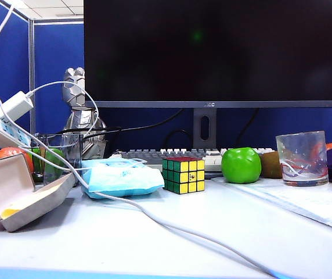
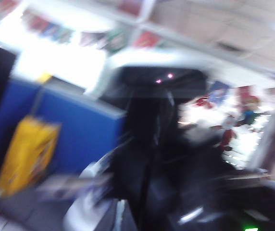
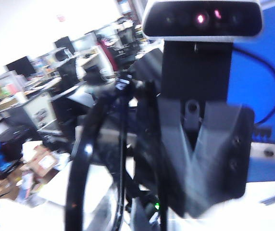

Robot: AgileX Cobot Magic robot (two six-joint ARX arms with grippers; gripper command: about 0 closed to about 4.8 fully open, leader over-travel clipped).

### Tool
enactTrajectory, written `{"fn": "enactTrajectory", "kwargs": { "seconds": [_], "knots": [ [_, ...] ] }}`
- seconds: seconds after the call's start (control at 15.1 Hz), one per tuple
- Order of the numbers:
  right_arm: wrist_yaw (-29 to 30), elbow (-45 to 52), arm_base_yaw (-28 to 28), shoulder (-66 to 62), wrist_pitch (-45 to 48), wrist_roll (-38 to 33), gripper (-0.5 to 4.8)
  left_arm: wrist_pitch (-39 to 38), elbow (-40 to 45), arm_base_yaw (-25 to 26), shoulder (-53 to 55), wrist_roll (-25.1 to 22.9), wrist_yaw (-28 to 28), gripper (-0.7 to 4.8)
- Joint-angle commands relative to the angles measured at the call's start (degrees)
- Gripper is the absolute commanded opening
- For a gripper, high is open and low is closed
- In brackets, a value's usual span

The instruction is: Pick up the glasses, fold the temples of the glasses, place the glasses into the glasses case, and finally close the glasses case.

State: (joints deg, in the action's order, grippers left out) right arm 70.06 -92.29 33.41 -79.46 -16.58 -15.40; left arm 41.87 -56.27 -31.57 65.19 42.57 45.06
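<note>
dark monitor (image 1: 211, 52) behind keyboard (image 1: 154, 156), Rubik's cube (image 1: 183, 174) beside blue tissue pack (image 1: 122, 179), green apple (image 1: 241, 165), glass tumbler (image 1: 302, 158), white cable (image 1: 172, 226) across table (image 1: 125, 244)

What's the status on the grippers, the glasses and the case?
Both grippers above the exterior view. Right gripper holds the glasses aloft; left gripper shut, facing it. Glasses case open, far left. White cable trails beside the case.

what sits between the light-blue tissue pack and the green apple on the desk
A multicoloured Rubik's cube stands between the light-blue tissue pack and the green apple, seen in the exterior view.
</note>
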Motion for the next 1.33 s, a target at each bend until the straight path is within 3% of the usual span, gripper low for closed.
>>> {"fn": "enactTrajectory", "kwargs": {
  "seconds": [0.07,0.4,0.53,0.66,0.73,0.99,1.06,1.13,1.19,1.33],
  "knots": [
    [-1.0,-0.1,-1.6,2.0,-0.2,0.2,-0.05,-17.2,-0.2,-0.1,-0.3,-6.6,-8.0,-0.04],
    [-6.9,-0.1,-5.2,3.7,-8.2,4.1,-0.05,-53.9,-0.2,-0.1,-0.2,-14.6,-40.3,-0.04],
    [-11.5,-0.1,-5.2,3.7,-14.5,9.8,-0.05,-66.3,-0.1,-0.1,-0.2,-18.9,-48.2,-0.04],
    [-13.6,-0.1,-5.2,3.6,-17.6,11.6,-0.05,-75.5,-0.1,-0.1,-0.2,-18.8,-56.2,-0.02],
    [-13.6,-0.1,-5.2,3.7,-17.9,11.6,-0.05,-79.7,0.0,0.2,0.2,-18.8,-59.3,-0.02],
    [-12.9,-0.1,-5.0,3.8,-18.0,11.6,-0.05,-84.4,1.7,5.4,3.6,-20.1,-58.4,-0.02],
    [-12.4,-0.1,-5.0,3.8,-18.2,11.6,-0.05,-84.6,2.5,8.3,4.3,-20.1,-53.7,0.60],
    [-12.4,-0.1,-5.0,3.8,-18.3,11.6,-0.05,-84.4,2.6,10.1,4.7,-20.2,-52.0,2.73],
    [-12.4,-0.1,-5.0,3.8,-18.3,11.6,-0.05,-83.8,2.6,11.1,4.8,-20.9,-51.6,4.09],
    [-12.4,-0.1,-5.0,3.8,-18.3,11.6,-0.05,-81.0,2.8,11.4,6.0,-21.2,-51.0,3.99]
  ]
}}
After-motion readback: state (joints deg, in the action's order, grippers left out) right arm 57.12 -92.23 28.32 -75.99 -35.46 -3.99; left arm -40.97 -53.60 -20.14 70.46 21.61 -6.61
